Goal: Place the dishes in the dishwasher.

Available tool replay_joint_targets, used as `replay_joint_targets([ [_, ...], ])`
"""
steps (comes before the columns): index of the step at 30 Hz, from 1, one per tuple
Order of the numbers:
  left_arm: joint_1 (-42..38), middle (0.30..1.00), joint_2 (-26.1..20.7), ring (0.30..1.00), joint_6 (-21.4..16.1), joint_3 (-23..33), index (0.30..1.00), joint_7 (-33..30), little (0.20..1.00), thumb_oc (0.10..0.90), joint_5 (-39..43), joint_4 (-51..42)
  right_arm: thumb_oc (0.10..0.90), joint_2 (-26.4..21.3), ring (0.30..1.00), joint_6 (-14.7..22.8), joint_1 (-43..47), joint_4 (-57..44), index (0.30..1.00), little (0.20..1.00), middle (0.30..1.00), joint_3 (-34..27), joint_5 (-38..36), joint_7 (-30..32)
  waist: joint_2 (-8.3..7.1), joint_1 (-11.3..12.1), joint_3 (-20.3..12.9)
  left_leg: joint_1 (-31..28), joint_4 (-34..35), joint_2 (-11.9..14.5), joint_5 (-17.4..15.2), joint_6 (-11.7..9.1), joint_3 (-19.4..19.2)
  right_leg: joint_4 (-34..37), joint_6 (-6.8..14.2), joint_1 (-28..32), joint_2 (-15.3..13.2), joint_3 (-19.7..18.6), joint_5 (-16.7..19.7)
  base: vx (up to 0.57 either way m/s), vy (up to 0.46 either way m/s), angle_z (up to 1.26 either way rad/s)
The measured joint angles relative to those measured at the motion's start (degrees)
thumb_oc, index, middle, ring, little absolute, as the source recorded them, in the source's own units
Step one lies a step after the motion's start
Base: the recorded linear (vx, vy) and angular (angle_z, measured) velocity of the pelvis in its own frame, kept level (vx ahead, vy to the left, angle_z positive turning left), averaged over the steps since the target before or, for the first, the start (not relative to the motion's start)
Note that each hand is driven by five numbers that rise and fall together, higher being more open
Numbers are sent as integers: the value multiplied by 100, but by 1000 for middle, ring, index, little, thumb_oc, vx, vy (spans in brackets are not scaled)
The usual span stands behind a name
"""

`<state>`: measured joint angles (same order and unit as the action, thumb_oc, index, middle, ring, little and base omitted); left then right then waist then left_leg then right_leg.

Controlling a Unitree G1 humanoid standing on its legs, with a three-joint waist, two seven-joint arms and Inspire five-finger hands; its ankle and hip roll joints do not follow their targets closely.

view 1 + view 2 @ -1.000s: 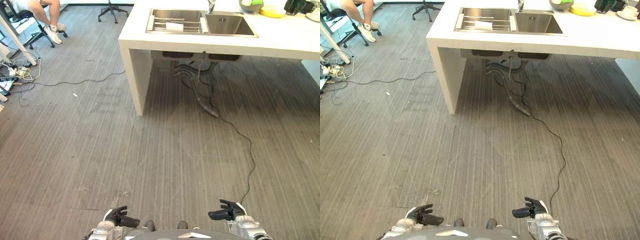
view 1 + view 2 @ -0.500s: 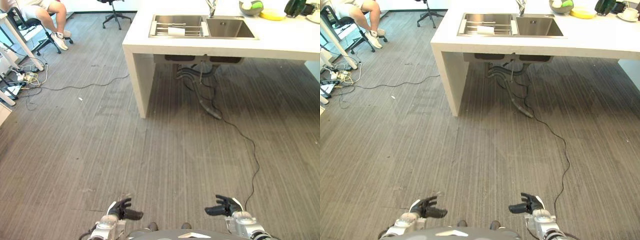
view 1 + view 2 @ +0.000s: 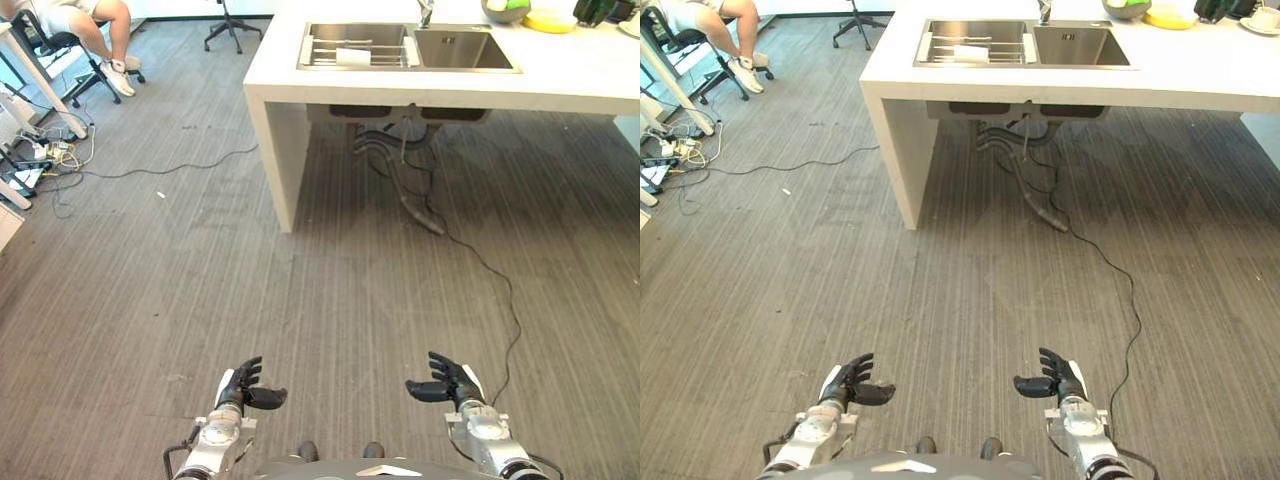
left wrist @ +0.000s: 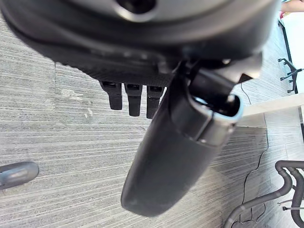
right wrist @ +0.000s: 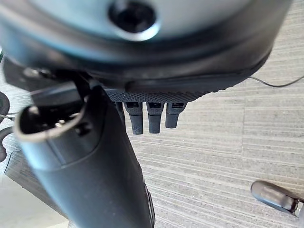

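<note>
Dishes wait far ahead on the desk: a bowl and a yellow plate sit past the sink, and a white cup lies on the rack in the sink's left basin. No dishwasher can be made out from here.

Judged from this, the task is at its opening step, the approach; nothing is held. The left hand and right hand hover low over the floor, well apart from the desk, both with fingers spread and relaxed and thumbs turned inward. The wrist views agree: straight fingers above bare floor.

Next, the robot needs to close in on the desk until the sink is within reach, then bring a hand down over a dish.

Against the earlier frames, both hands have risen and reach further forward, showing more of each wrist. The whole scene has shifted slightly, so the camera has moved. A seated person shows at the far left.
</note>
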<state>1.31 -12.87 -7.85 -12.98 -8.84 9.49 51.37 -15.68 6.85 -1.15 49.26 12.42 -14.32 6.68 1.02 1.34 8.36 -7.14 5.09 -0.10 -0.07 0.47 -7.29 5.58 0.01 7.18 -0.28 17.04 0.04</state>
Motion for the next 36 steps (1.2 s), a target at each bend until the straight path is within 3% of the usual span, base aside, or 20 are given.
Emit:
replay_joint_targets([
  [13,-195,900,25,900,-158,-225,900,-25,900,800,258,-120,800,65,900,125,89,56,900,900,900,12,-166,22,-33,11,28,-14,3,-6,-2,3,-6,-67,4,-22,-8,-5,2,6,45,-1],
  [14,-317,900,13,900,-158,-234,900,-17,900,800,352,-114,800,52,900,119,307,248,900,900,900,8,-176,23,31,9,111,7,3,59,10,29,-29,-544,161,-270,-37,-13,-134,-33,84,-9],
  [15,-317,900,13,900,-158,-234,900,-17,900,800,352,-114,800,52,900,119,307,248,900,900,900,8,-176,23,31,9,111,7,3,59,10,29,-29,-544,161,-270,-37,-13,-134,-24,104,-6],
  [17,-528,900,-35,900,-158,-239,900,6,900,800,400,-114,800,53,900,124,454,341,900,900,900,6,-346,17,0,32,168,29,3,50,-19,77,-34,-1253,399,-618,-145,4,-356,45,199,-4],
  [18,-660,900,-51,900,-155,-245,900,17,900,800,460,-114,800,67,900,145,678,568,900,900,900,1,-543,-7,4,50,266,14,1,41,-43,123,-57,-1920,577,-931,-265,18,-497,124,185,-22],
  [19,-831,900,-68,900,-141,-263,900,39,900,800,524,-113,800,84,900,98,954,783,900,900,900,-20,-795,-42,-13,86,442,-49,-20,8,-101,204,-150,-3111,798,-1434,-532,68,-635,90,69,-22],
  [20,-831,900,-68,900,-141,-263,900,39,900,800,524,-113,800,84,900,98,954,783,900,900,900,-20,-795,-42,-13,86,442,-49,-20,8,-101,204,-150,-3111,798,-1434,-532,68,-635,130,37,-18],
  [21,-962,900,-123,900,-93,-287,900,83,900,800,578,-114,800,105,900,-14,1089,922,900,900,900,21,-889,-116,-120,103,652,-358,3,-147,-249,334,-143,-4848,941,-2098,-1122,236,-578,74,9,-6],
  [22,-962,900,-123,900,-93,-287,900,83,900,800,578,-114,800,105,900,-14,1089,922,900,900,900,21,-889,-116,-120,103,652,-358,3,-147,-249,334,-143,-4848,941,-2098,-1122,236,-578,258,-24,-8],
  [23,-912,900,-188,900,-58,-270,900,75,900,800,606,-112,800,178,900,-128,1076,952,900,900,900,72,-900,-163,-233,120,622,-431,15,-272,-426,338,-159,-5055,984,-2401,-1409,215,-594,352,-91,-6],
  [24,-905,900,-211,900,-20,-235,900,71,900,800,643,-122,800,205,900,-173,1021,848,900,900,900,47,-941,-178,-270,109,593,-476,3,-293,-467,351,-136,-4647,988,-2610,-1463,270,-601,487,-143,-4],
  [26,-908,900,-231,900,27,-116,900,65,900,800,754,-182,800,183,900,-181,924,534,900,900,900,36,-953,-192,-258,95,625,-374,-102,-288,-543,292,-78,-3170,977,-2619,-1382,313,-572,460,-153,17],
  [27,-902,900,-232,900,77,48,900,49,900,800,824,-222,800,185,900,-185,879,513,900,900,900,-1,-945,-206,-248,-7,643,-374,-142,-296,-653,225,72,-1402,1099,-2506,-1352,297,-318,530,-133,51],
  [28,-881,900,-239,900,84,105,900,43,900,800,845,-285,800,183,900,-192,781,522,900,900,900,-27,-941,-203,-257,-39,636,-446,-143,-295,-736,187,195,-935,1129,-2500,-1373,253,-128,426,-94,59],
  [31,-566,900,-279,900,85,308,900,13,900,800,894,-699,800,184,900,-331,468,577,900,900,900,-69,-825,-233,-283,-65,574,-821,-194,-187,-982,45,366,-822,1085,-2484,-1356,135,306,362,-99,39],
  [32,-461,900,-297,900,83,314,900,-5,900,800,903,-803,800,171,900,-354,388,609,900,900,900,-76,-823,-249,-264,-85,518,-928,-193,-135,-1060,-16,409,-909,931,-2479,-1329,92,526,544,-276,56],
  [33,-209,900,-269,900,149,324,900,-8,900,800,993,-1234,800,143,900,-393,391,1011,900,900,900,-300,-802,-277,-9,-212,417,-964,-549,232,-1210,-185,628,-1327,710,-2343,-1102,114,892,529,-326,70],
  [34,-121,900,-272,900,164,326,900,21,900,800,1030,-1554,800,134,900,-441,386,1262,900,900,900,-362,-774,-300,-6,-201,407,-869,-985,360,-1208,-205,692,-1466,556,-2200,-1046,114,862,363,-256,82],
  [35,-6,900,-275,900,163,341,900,55,900,800,1059,-1939,800,118,900,-466,374,1549,900,900,900,-420,-713,-336,-1,-158,369,-768,-1487,486,-1135,-327,701,-1545,230,-1995,-918,215,716,272,-242,48],
  [36,60,900,-274,900,162,356,900,78,900,800,1091,-2210,800,101,900,-475,372,1763,900,900,900,-469,-630,-358,2,-109,317,-632,-1959,606,-1029,-492,675,-1598,59,-1835,-817,299,574,241,-249,20],
])
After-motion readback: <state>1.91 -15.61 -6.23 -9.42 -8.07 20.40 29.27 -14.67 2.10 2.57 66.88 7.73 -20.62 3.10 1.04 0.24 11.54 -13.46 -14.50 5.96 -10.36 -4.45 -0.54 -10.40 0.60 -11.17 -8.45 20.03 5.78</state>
